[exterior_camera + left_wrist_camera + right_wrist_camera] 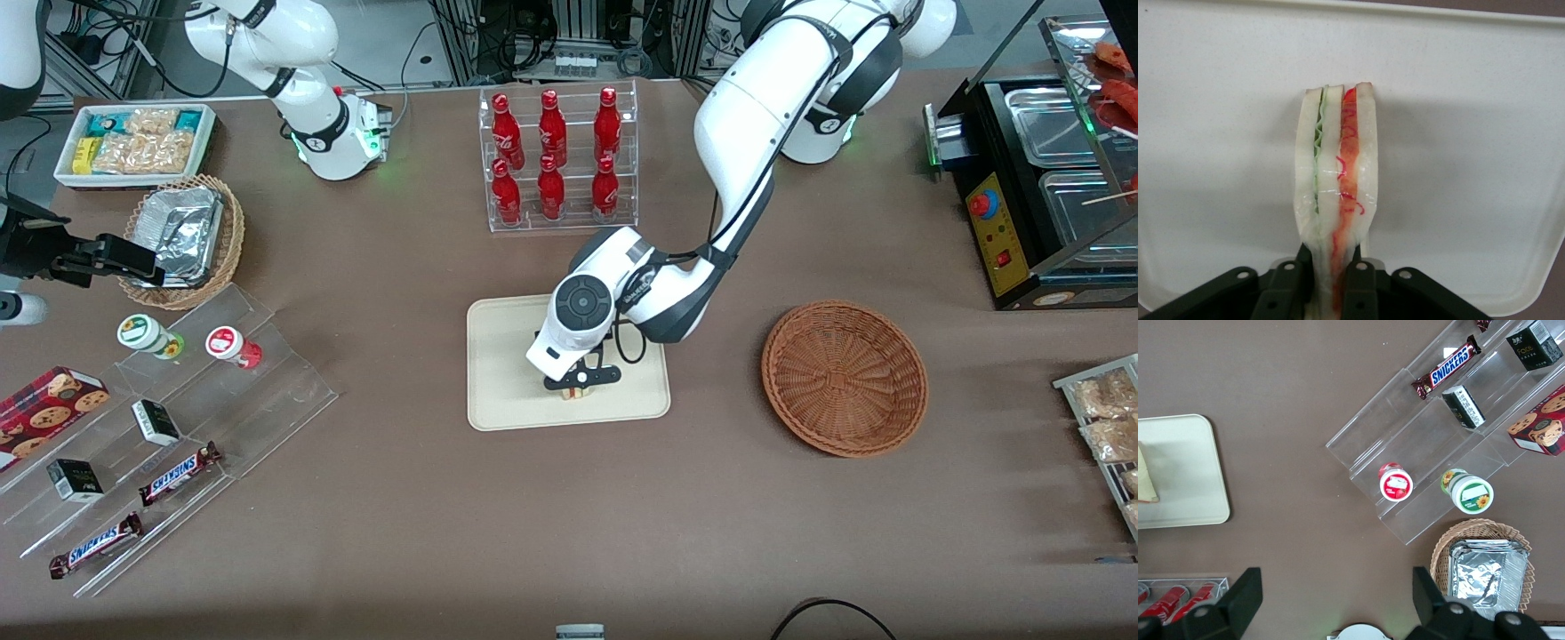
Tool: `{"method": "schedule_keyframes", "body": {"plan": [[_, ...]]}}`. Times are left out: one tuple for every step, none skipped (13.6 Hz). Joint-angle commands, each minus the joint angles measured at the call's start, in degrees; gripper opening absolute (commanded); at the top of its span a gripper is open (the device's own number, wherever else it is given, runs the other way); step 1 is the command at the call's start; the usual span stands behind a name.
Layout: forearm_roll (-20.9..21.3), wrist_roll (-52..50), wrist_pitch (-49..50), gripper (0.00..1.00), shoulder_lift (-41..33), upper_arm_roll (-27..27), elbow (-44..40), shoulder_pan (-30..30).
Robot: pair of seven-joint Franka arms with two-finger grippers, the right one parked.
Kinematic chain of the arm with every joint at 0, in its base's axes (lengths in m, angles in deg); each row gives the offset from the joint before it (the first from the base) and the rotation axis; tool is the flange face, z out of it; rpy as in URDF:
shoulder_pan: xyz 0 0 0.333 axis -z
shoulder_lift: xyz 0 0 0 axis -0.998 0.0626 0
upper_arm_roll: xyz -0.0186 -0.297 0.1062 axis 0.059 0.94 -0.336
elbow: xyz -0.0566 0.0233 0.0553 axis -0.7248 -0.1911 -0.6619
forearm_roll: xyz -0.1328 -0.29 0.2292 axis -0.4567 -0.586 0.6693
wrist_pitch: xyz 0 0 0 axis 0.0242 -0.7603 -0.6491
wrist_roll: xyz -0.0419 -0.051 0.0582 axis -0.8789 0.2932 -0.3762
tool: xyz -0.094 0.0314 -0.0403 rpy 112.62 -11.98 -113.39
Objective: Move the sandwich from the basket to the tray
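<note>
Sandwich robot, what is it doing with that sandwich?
The working arm's gripper is over the cream tray, with its fingers shut on the sandwich. The sandwich stands on edge, held by one end, with the tray right under it. The brown wicker basket beside the tray, toward the working arm's end of the table, has nothing in it now. So the sandwich has reached the tray but is not let go yet.

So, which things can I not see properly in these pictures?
- Front view: the sandwich on the tray is mostly covered by the pincer and wrist.
- Left wrist view: the sandwich's gripped end is hidden between the fingers; whether it touches the tray is unclear.
- Right wrist view: the sandwich is cut off by the edge.
</note>
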Motion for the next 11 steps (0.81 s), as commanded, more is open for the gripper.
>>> {"method": "schedule_keyframes", "body": {"plan": [[-0.6,-0.9,1.5,1.0,0.5,-0.6,-2.2,1.0],[-0.5,-1.0,1.9,1.0,0.0,-0.6,-2.4,1.0],[-0.5,-1.0,2.2,1.0,-0.5,-0.6,-2.5,1.0],[-0.6,-1.0,2.9,1.0,-1.7,-0.7,-2.5,0.8],[-0.7,-0.9,4.1,1.0,-2.6,-0.7,-2.6,0.4],[-0.8,-0.8,5.1,1.0,-3.7,-0.7,-2.7,0.3],[-0.7,-0.9,6.1,1.0,-4.8,-0.7,-3.2,0.0],[-0.5,-0.9,7.2,1.0,-5.5,-0.9,-3.6,0.0],[-0.4,-0.8,7.9,1.0,-6.8,-1.1,-3.6,-0.2],[-0.3,-0.4,8.4,1.0,-7.9,-1.1,-3.6,-1.2],[-0.1,0.5,9.5,1.0,-8.8,-1.0,-3.6,-2.7]]}}
